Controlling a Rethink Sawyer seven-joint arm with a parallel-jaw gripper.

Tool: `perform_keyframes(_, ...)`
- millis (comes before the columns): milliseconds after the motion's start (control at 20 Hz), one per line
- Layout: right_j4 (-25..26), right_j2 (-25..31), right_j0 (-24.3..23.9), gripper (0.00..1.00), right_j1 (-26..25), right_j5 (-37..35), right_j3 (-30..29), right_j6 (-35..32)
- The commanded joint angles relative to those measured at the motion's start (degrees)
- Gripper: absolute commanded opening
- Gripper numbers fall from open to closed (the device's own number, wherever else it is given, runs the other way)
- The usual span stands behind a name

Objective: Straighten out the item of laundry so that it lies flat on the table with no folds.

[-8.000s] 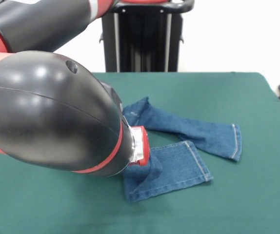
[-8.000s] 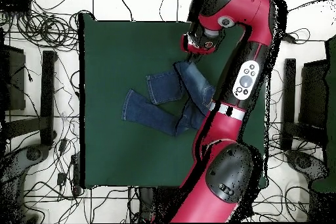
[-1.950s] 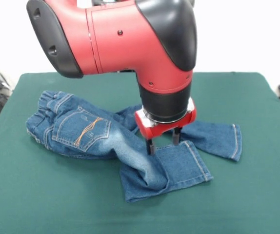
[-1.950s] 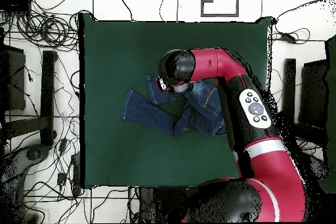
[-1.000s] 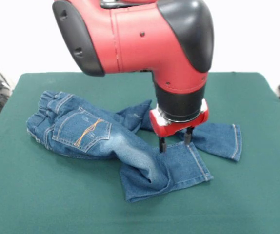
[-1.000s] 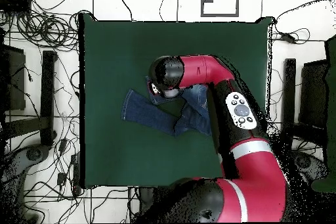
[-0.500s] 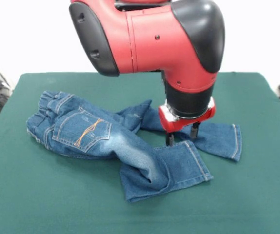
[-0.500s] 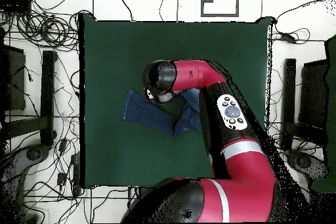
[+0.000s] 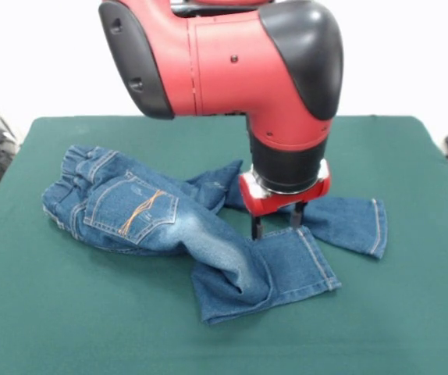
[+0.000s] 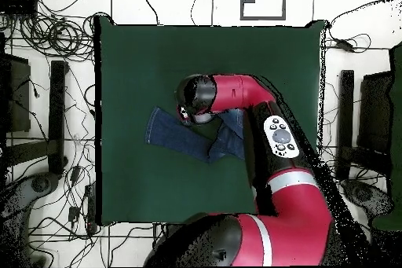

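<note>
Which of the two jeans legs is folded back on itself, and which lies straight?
The leg nearer the camera is folded back, its cuff under the hand. The far leg lies straight toward the picture's right.

table (image 9: 411, 312) bare all round | jeans (image 9: 138, 211) bunched mid-table | arm (image 10: 267, 131) overhangs them

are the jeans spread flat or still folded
Still folded. The jeans are bunched at the waist, and one leg doubles over and lies in front of the other near the open claw above the table.
</note>
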State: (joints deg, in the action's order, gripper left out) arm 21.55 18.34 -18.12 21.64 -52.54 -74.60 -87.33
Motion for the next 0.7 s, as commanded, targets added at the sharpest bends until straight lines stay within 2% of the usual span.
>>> perform_keyframes(50,-2.09,-1.53,3.72,1.00,-3.50,4.20,-1.76,-13.18)
perform_keyframes(700,-3.10,-4.61,6.90,1.00,-5.21,11.11,-3.00,-15.95)
